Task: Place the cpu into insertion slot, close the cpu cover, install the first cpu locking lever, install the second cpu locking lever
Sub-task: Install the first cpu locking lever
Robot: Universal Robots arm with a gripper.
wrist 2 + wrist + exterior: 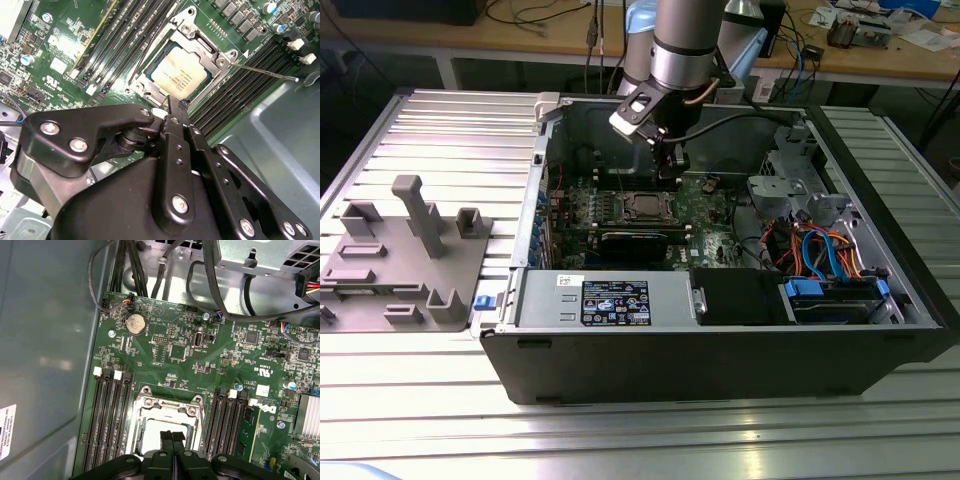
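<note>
The cpu [181,75], a pale silvery square, sat framed by the cpu cover [200,42] on the green circuit board [65,45]. The arm pointed steeply down, its pincer [172,107] clenched on nothing just above the cover's edge.

The exterior view is looking from far off and a bit above at the whole computer case [720,360] around the gripper [670,160], while both wrist views are riding just behind the gripper, looking closely past it from opposite sides at the same insertion slot [145,80].
</note>
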